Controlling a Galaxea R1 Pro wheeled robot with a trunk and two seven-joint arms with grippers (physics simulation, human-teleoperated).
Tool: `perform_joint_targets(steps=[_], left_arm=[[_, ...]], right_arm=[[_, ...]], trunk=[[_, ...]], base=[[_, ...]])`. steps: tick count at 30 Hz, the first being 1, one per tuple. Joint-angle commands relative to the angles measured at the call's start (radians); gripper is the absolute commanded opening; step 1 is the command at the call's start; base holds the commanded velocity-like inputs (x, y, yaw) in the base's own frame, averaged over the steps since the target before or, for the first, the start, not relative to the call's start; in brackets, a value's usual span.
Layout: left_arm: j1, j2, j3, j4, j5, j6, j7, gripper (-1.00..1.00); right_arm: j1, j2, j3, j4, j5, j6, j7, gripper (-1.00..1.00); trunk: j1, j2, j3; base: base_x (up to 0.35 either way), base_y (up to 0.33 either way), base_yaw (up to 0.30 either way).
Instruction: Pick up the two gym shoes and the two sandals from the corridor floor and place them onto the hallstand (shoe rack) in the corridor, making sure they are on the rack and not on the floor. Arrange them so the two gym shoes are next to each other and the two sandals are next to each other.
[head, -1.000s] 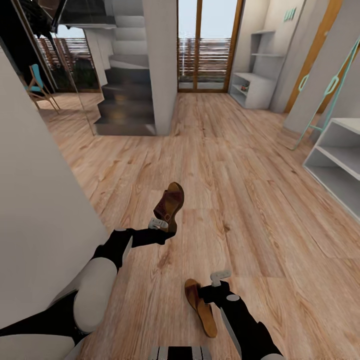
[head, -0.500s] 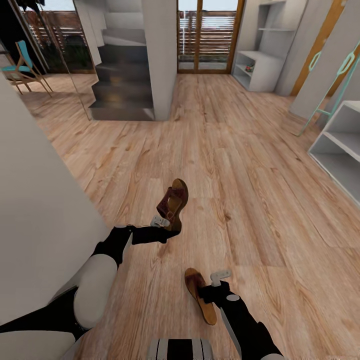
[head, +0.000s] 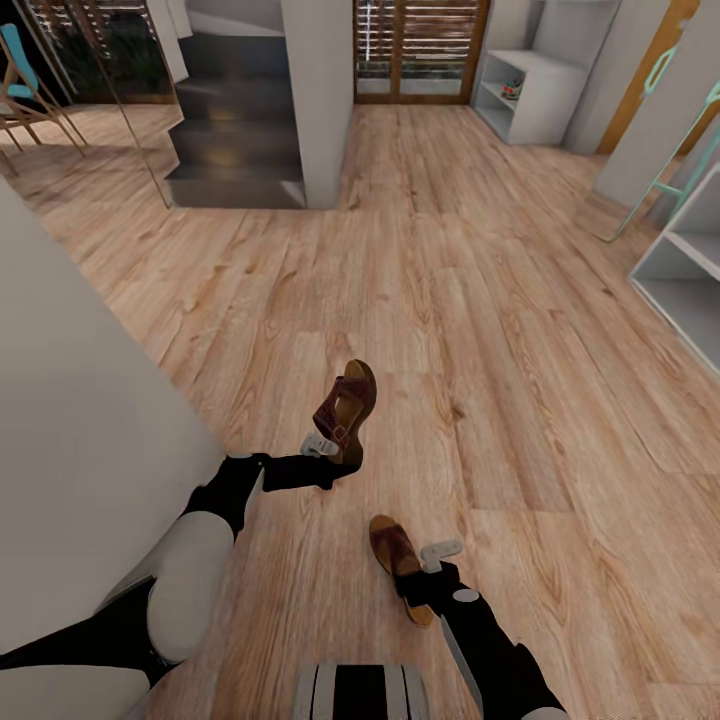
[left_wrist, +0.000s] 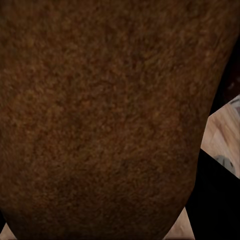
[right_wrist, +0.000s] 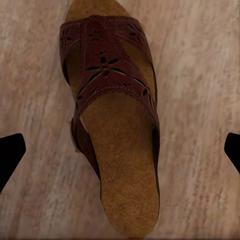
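Brown leather and tan cork sit closest to me: the second sandal lies flat on the corridor floor, just in front of my base. My right arm reaches forward and down from the lower right, and my right gripper hangs over that sandal's heel end. In the right wrist view the sandal lies between my dark fingertips, which stand wide apart at either edge and touch nothing; its cut-out flower strap and cork footbed face up.

My left arm bends out from the lower left, black forearm stretched level toward the middle of the floor. My left gripper is clamped on the first sandal, held up off the planks and tilted with its toe pointing away from me. In the left wrist view its brown footbed presses right up against the camera.

Farther off, to my right, an open pale shelf unit stands at the edge of the head view. Beyond it, at the far end of the corridor, is the hallstand beside a glazed wooden door, with something small on one low shelf, too small to tell. A dark staircase rises at the far left.
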Motion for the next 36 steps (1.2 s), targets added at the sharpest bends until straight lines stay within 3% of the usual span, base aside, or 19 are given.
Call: perform_joint_targets(steps=[1, 32, 36], left_arm=[[-0.001, -0.001, 0.009, -0.002, -0.005, 0.011, -0.006, -1.00], [-0.002, -0.001, 0.008, -0.004, -0.006, 0.013, -0.006, -1.00], [-0.002, -0.001, 0.008, -0.004, -0.007, 0.013, -0.005, -1.00]], right_arm=[[0.000, 0.000, -0.001, -0.002, 0.011, 0.006, 0.005, 1.00], [0.000, 0.000, -0.002, -0.004, 0.011, 0.006, 0.005, 1.00], [0.000, -0.001, -0.003, -0.005, 0.011, 0.007, 0.005, 1.00]], trunk=[[0.000, -0.001, -0.006], [0.014, -0.008, -0.176], [0.014, -0.008, -0.181]], base=[[0.000, 0.000, 0.000], [0.000, 0.000, 0.042], [0.000, 0.000, -0.076]])
